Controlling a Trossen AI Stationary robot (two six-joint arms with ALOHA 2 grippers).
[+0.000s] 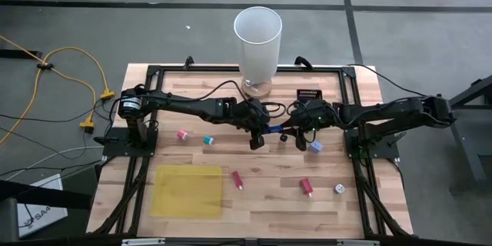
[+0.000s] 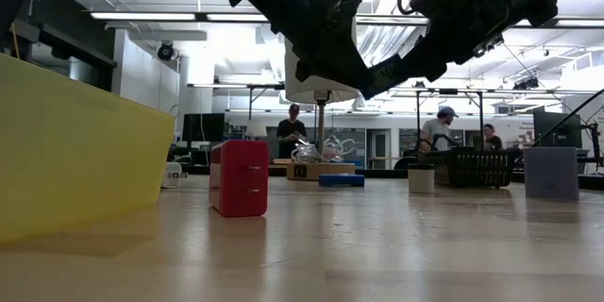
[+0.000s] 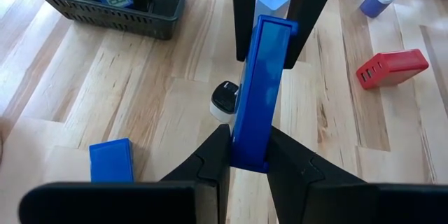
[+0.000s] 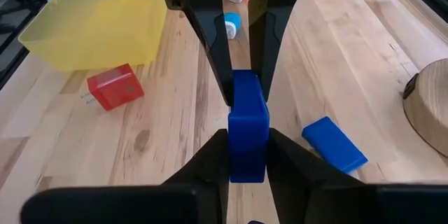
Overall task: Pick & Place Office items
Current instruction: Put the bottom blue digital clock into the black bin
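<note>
Blue bar clamped by both end effectors, left, right, two red blocks.

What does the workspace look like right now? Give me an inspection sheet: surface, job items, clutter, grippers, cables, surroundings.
Surface: light wooden tabletop in a black frame.
Job's things: long blue plastic bar held in the air between both arms; pink piece, teal piece, red block, second red block, whitish round piece, lavender block and small blue block loose on the table.
Clutter: tall white cylinder, flat yellow tray, black slotted basket.
Grippers: left gripper and right gripper shut on opposite ends of the blue bar.
Cables: yellow cable on the floor left of the table.
Surroundings: grey floor; people in the room behind.
</note>
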